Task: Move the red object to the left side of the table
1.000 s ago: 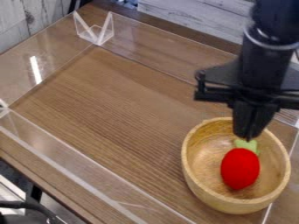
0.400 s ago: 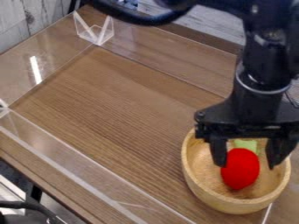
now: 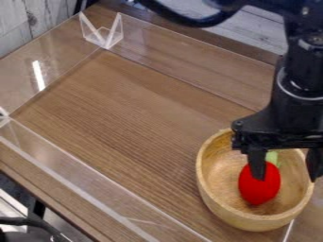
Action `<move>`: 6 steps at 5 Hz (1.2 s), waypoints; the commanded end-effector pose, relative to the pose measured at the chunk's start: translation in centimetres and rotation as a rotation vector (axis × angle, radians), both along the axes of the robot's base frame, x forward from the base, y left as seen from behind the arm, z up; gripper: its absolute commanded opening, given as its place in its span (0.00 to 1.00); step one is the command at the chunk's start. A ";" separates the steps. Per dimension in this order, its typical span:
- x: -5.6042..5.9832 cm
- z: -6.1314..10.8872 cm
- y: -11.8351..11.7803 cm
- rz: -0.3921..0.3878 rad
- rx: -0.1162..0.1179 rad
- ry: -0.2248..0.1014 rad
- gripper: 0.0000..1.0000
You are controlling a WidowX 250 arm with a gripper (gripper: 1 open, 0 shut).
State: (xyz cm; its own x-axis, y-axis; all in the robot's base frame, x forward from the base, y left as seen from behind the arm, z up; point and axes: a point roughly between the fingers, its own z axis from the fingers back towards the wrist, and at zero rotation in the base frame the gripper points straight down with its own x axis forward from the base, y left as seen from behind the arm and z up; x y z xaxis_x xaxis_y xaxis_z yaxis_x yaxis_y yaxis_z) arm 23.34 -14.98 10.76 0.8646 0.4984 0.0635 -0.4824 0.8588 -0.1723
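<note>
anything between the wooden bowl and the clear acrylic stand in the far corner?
Nothing: in the camera view only bare table lies between the wooden bowl and the clear acrylic stand.

Glossy red object (image 3: 260,185) lying in wooden bowl (image 3: 217,194)

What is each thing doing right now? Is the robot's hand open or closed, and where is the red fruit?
hand: open, fingers down in the bowl on either side of the fruit, not gripping it.
red object: sitting inside the bowl.
wooden bowl: upright on the table, right side.
table: bare wood.
</note>
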 end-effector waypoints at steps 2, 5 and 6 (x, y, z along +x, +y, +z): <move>0.2 -0.1 -0.7 -0.033 -0.034 -0.033 1.00; 2.6 -2.4 -0.1 0.075 -0.054 -0.023 1.00; 3.4 -2.2 -0.1 0.086 -0.065 -0.019 1.00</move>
State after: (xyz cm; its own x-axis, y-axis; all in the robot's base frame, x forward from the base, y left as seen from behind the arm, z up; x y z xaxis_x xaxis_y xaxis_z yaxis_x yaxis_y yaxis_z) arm 25.82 -14.79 7.28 0.8223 0.5685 0.0241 -0.5539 0.8095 -0.1944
